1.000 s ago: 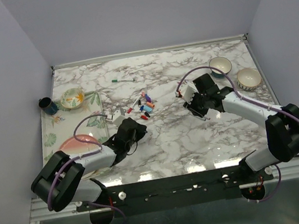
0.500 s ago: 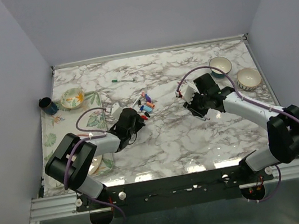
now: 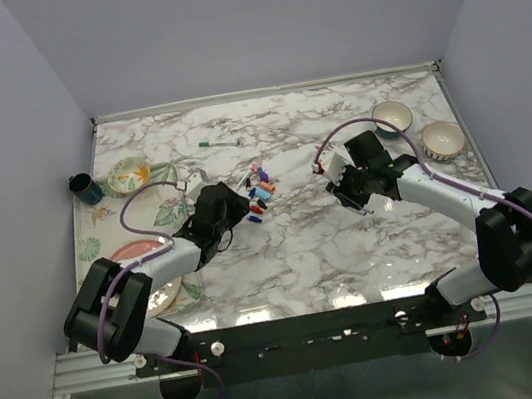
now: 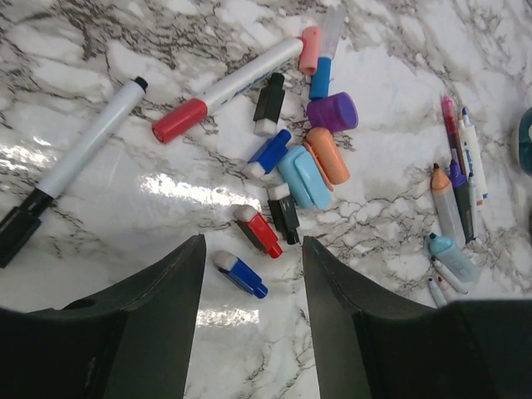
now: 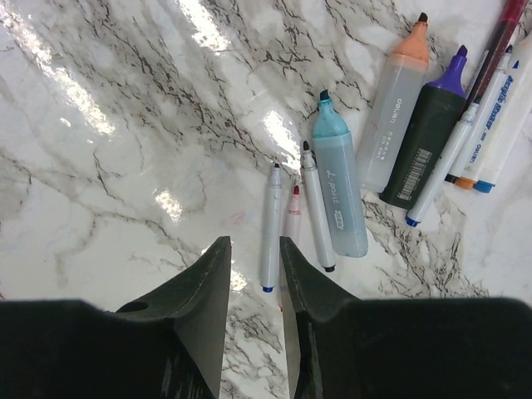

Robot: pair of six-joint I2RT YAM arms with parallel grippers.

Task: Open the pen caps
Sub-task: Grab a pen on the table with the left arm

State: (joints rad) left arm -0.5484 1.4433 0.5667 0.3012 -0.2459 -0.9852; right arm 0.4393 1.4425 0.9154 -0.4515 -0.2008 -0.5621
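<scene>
The pen caps (image 4: 299, 176) lie in a loose pile of red, blue, black, orange, purple and pink ahead of my left gripper (image 4: 253, 245), which is open. A blue cap (image 4: 241, 274) lies on the marble just between its fingertips, touching neither. A red cap (image 4: 258, 230) lies just beyond. In the top view the left gripper (image 3: 245, 213) sits at the pile's (image 3: 261, 192) near-left side. My right gripper (image 5: 253, 249) hovers open and empty over uncapped pens; a thin blue-ended pen (image 5: 270, 229) lies ahead of its gap.
Two capped white pens (image 4: 224, 87) (image 4: 75, 166) lie left of the pile. A teal highlighter (image 5: 339, 183) and an orange one (image 5: 397, 108) lie by the right gripper. Two bowls (image 3: 394, 115) (image 3: 442, 139) stand back right. A floral tray (image 3: 100, 236) holds a bowl and pink plate.
My left gripper has moved forward and slightly left beside the cap pile and its jaws have opened. The right arm has not moved.
</scene>
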